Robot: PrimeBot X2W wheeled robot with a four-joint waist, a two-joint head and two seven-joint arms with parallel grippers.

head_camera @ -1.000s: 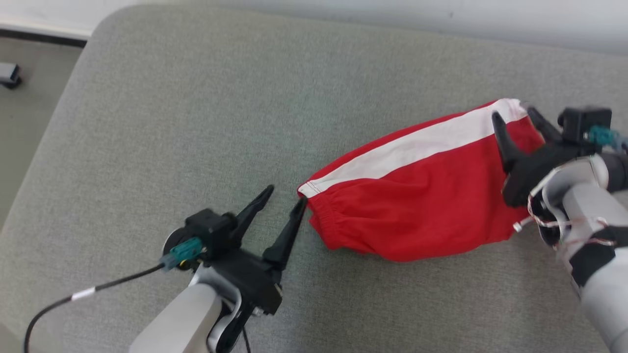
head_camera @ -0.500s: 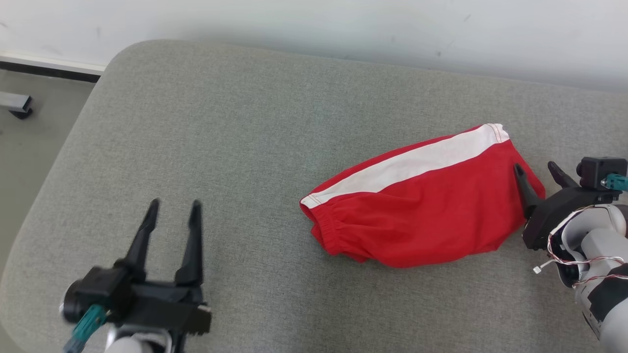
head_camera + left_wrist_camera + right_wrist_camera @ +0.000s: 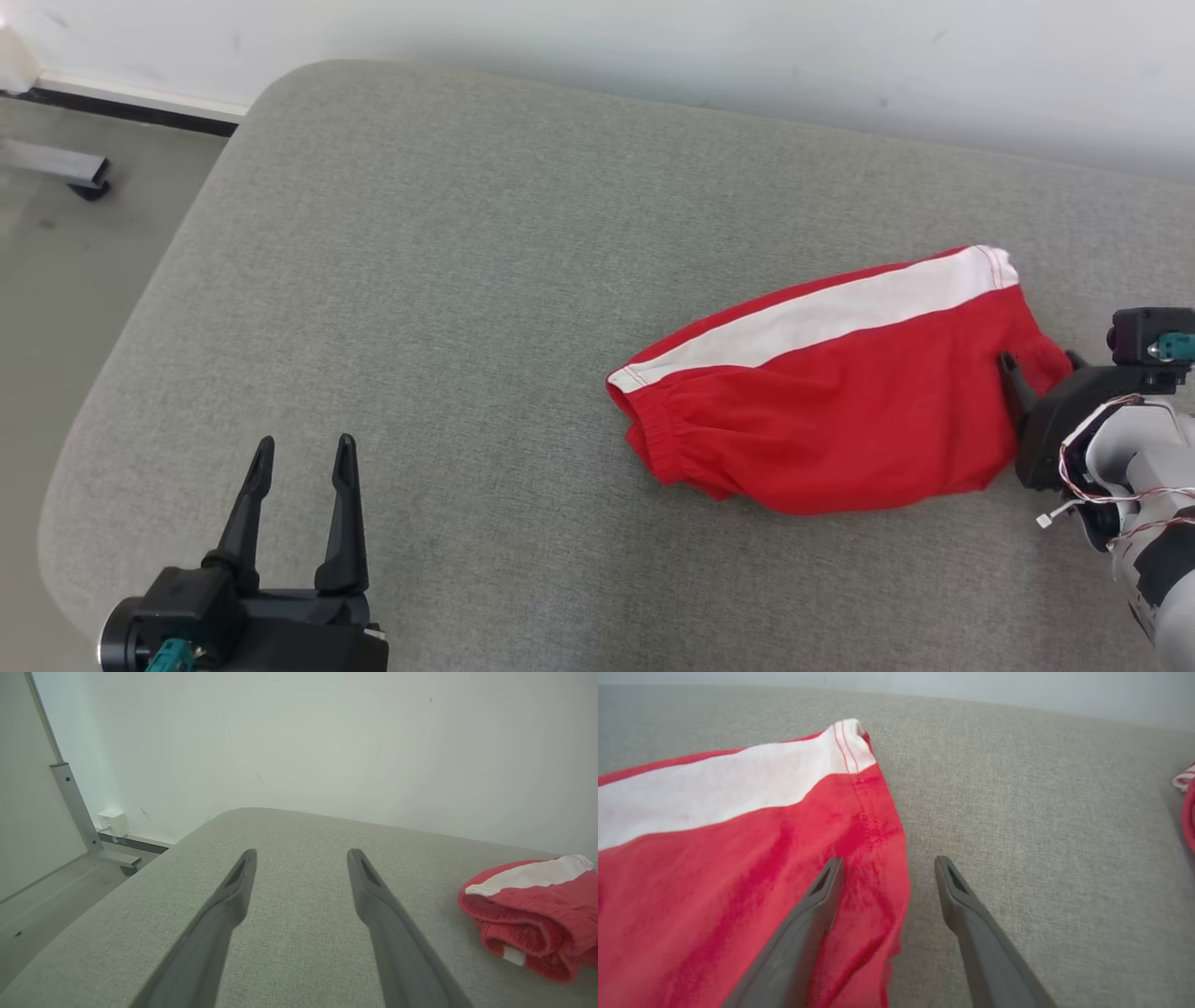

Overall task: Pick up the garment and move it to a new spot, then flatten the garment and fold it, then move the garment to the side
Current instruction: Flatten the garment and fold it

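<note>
- The garment, red with a white stripe, lies folded on the right part of the grey cushion, with the elastic waistband end toward the middle. Its shape matches that of a second ago. The whole head view has shifted, so the camera moved, not the cloth.
- The left gripper had one fingertip right at the waistband a second ago. It now sits at the lower left, well apart from the garment. Its fingers are spread with nothing between them.
- The right gripper reached over the striped hem corner a second ago and has since drawn back to the garment's right edge. Its fingers are spread and hold nothing. In the wrist view, one finger is over red cloth by the hem and the other over bare cushion. Whether either touches, I cannot tell.
</note>
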